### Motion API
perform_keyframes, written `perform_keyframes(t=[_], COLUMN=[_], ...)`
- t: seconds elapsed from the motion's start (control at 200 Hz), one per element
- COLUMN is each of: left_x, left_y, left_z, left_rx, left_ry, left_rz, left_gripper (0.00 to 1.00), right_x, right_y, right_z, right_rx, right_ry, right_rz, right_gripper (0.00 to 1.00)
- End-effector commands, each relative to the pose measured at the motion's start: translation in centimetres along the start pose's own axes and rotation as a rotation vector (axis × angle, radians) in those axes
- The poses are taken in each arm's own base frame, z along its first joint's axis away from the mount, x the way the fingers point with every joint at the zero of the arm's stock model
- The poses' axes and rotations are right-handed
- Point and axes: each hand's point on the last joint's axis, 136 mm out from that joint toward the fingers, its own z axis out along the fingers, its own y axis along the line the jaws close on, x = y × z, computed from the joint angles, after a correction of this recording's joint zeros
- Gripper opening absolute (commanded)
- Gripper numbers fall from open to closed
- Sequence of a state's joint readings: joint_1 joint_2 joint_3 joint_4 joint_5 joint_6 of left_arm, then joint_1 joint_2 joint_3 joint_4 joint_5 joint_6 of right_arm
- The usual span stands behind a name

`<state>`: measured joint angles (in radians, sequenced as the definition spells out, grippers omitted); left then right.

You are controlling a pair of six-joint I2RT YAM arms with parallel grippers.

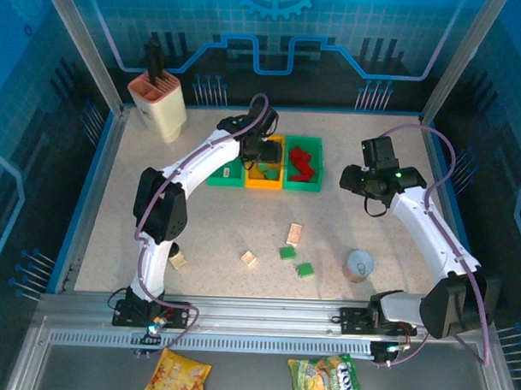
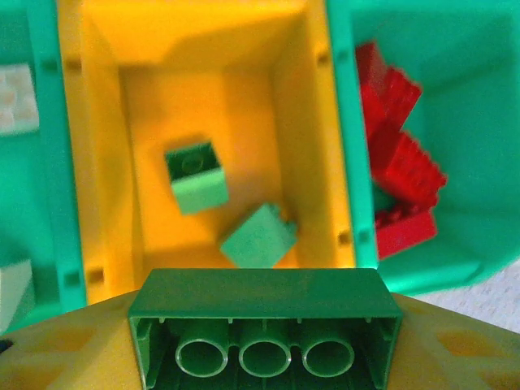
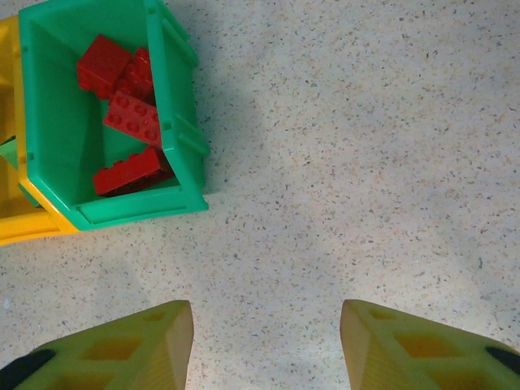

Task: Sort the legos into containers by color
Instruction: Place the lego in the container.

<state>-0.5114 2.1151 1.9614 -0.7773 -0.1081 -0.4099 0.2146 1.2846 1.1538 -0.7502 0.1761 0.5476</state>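
**Step in hand: deposit a green brick in the centre bin**

1. Condition. The left fingers (image 2: 57, 353) are clenched on a green oblong brick (image 2: 264, 321). It sits at the bottom centre of the left wrist view, with its hollow underside and three tubes facing the camera. The brick hangs above the orange-yellow bin (image 2: 97, 162) and appears already over the floor. A dark green brick (image 2: 195, 175) and a lighter green brick (image 2: 260, 236) lie on that floor. The right fingers (image 3: 138, 349) stand released with nothing between them. They are over bare worktop (image 3: 366, 162), to the lower right of the right green bin (image 3: 183, 138).

2. Positioning. Keep the brick over the middle of the bin floor. Its long side lies across the bin's width, so centre it between the side walls. The red bricks (image 2: 398, 171) lie just beyond the right wall, and a cream brick (image 2: 16, 97) lies beyond the left wall.

3. Release. Descend inside the rim before opening. A drop from height is likely to bounce off the two bricks below. Spread the fingers fully, then withdraw straight up.

4. Remaining work. In the top view, a loose green brick (image 1: 288, 252), a second green brick (image 1: 305, 269) and a loose cream brick (image 1: 294, 233) lie at lower centre, near the grey cup (image 1: 359, 265).
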Motion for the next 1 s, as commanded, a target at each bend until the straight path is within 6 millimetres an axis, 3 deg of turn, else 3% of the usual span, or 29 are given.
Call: perform_keyframes(t=[0.0,0.275,0.56,0.996], left_x=[-2.1,-5.2,-5.4,-4.9], left_y=[-0.2,0.3,1.9,1.6], left_z=[1.3,4.2,7.5,6.7], left_rx=[0.021,0.018,0.016,0.041], left_ry=[-0.040,-0.110,-0.109,-0.100], left_rz=[-0.048,-0.083,-0.135,-0.147], left_gripper=[0.65,0.65,0.64,0.72], right_x=[-0.2,0.4,0.8,0.5], right_y=[-0.6,-0.9,-1.5,-1.6], right_z=[-1.1,-1.2,-1.6,-2.4], right_rx=[0.008,0.013,0.030,0.027], right_ry=[-0.018,-0.011,-0.013,-0.030], right_rz=[-0.002,0.006,-0.002,0.001], right_gripper=[0.52,0.52,0.52,0.52])
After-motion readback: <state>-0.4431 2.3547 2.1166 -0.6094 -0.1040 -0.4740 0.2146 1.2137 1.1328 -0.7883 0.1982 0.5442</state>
